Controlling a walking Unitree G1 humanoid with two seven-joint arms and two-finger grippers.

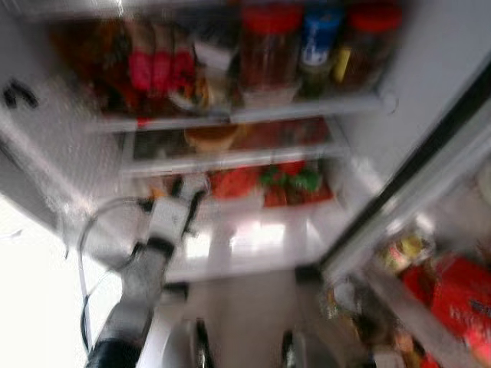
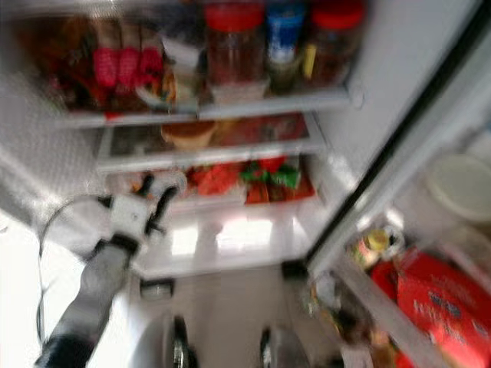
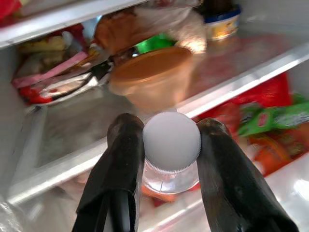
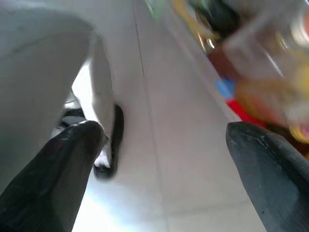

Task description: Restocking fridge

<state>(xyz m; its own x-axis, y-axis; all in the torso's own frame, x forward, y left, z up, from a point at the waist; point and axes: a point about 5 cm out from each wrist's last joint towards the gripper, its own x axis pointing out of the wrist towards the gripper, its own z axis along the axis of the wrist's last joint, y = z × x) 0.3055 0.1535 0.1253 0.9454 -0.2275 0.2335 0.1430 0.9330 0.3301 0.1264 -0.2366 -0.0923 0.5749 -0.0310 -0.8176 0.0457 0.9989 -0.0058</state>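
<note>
The fridge stands open before me, its shelves (image 1: pixel 230 115) packed with jars, red packets and tubs. My left gripper (image 1: pixel 186 201) reaches in at the lower shelf level and is shut on a clear bottle with a white cap (image 3: pixel 171 140); the two black fingers (image 3: pixel 120 164) press the cap from both sides. Behind the bottle in the left wrist view stands a tan-lidded tub (image 3: pixel 153 77) on a glass shelf (image 3: pixel 251 79). My right gripper (image 4: pixel 161 159) hangs low over the floor with its fingers wide apart and nothing between them.
Red and green packets (image 1: pixel 284 182) lie in the lower drawer area. The open fridge door (image 1: pixel 430 299) on the right holds a red carton (image 1: pixel 460 295) and small jars. Top shelf holds red-lidded jars (image 1: pixel 268 46) and a blue-lidded jar (image 1: pixel 318 38). Grey floor (image 1: pixel 245 307) lies below.
</note>
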